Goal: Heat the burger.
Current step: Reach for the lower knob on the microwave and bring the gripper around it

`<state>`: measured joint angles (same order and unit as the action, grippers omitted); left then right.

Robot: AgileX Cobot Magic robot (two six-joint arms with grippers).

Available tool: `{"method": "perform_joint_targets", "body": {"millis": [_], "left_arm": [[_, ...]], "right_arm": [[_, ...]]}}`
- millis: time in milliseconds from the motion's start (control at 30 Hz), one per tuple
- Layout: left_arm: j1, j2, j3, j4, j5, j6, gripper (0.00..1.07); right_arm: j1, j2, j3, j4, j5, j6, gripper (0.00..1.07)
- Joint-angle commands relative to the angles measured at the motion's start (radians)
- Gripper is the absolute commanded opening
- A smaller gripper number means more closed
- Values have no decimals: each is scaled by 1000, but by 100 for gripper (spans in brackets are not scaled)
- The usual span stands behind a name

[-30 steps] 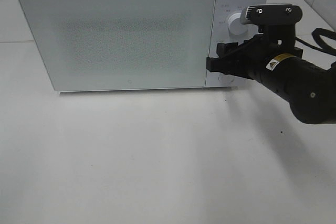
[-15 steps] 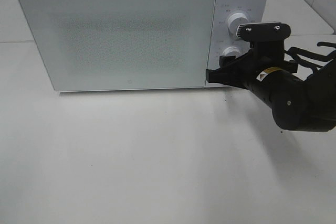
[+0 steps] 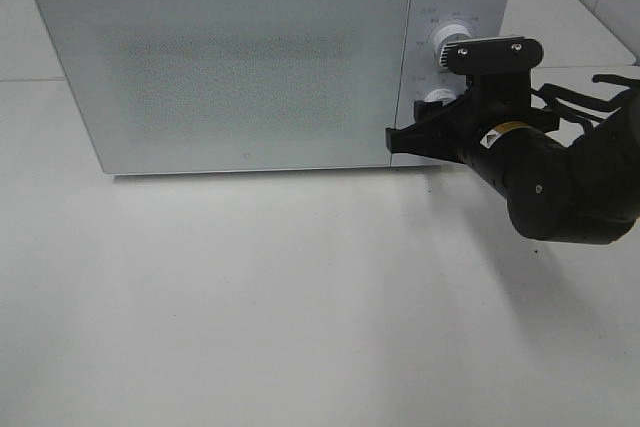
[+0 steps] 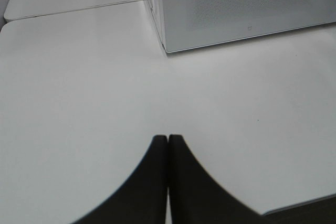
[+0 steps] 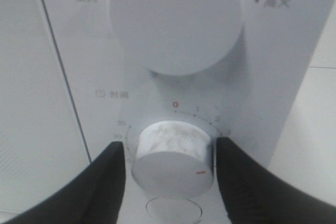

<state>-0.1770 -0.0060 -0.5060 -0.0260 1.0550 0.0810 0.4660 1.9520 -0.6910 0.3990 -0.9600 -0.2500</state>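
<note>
White is covering nearly everything here: a matt tabletop (image 3: 250,297) is carrying a white microwave (image 3: 240,67), and its frosted door (image 3: 230,72) is sitting closed. The burger is not showing in any view; whether it is lying behind that door cannot be told.

On the microwave's control panel (image 3: 455,7), right of the door, the right gripper (image 5: 170,153) is clamping the lower dial (image 5: 170,167). One black finger is pressing on each side of it, so the jaws are standing fairly wide. The dial's red mark is sitting well round from the printed 0. The upper dial (image 5: 173,19) is sitting untouched.

The right arm (image 3: 560,187) is reaching in from the microwave's right, its forearm angling towards the panel.

The left gripper (image 4: 168,139) is pointing towards the microwave's front left corner from well away, its fingers pressing together on nothing.
</note>
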Motion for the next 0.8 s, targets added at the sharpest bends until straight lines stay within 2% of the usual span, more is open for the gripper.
{"method": "perform_joint_targets", "body": {"millis": [33, 67, 100, 133, 167, 200, 233, 533, 600, 633, 700, 800], "left_arm": [[1, -20, 2, -3, -14, 1, 0], [1, -20, 2, -3, -14, 1, 0], [1, -20, 2, -3, -14, 1, 0], [1, -20, 2, -3, -14, 1, 0], [1, -20, 2, -3, -14, 1, 0], [1, -20, 2, -3, -14, 1, 0], [1, -20, 2, -3, -14, 1, 0], [1, -20, 2, -3, -14, 1, 0], [1, -20, 2, -3, -14, 1, 0], [1, -20, 2, -3, -14, 1, 0], [1, -20, 2, -3, -14, 1, 0], [1, -20, 2, -3, -14, 1, 0]], "right_arm": [[-4, -5, -26, 8, -34, -17, 38], [-4, -5, -26, 9, -34, -19, 32], [-4, -5, -26, 9, -34, -19, 32], [-4, -5, -26, 9, -34, -20, 18], [-4, -5, -26, 9, -34, -20, 18], [-4, -5, -26, 9, -33, -20, 6], [-4, -5, -26, 9, -33, -20, 0], [-4, -5, -26, 9, -34, 145, 0], [-4, -5, -26, 9, -34, 300, 0], [-4, -5, -26, 9, -34, 300, 0], [-4, -5, -26, 9, -33, 564, 0], [-4, -5, -26, 9, -33, 648, 0]]}}
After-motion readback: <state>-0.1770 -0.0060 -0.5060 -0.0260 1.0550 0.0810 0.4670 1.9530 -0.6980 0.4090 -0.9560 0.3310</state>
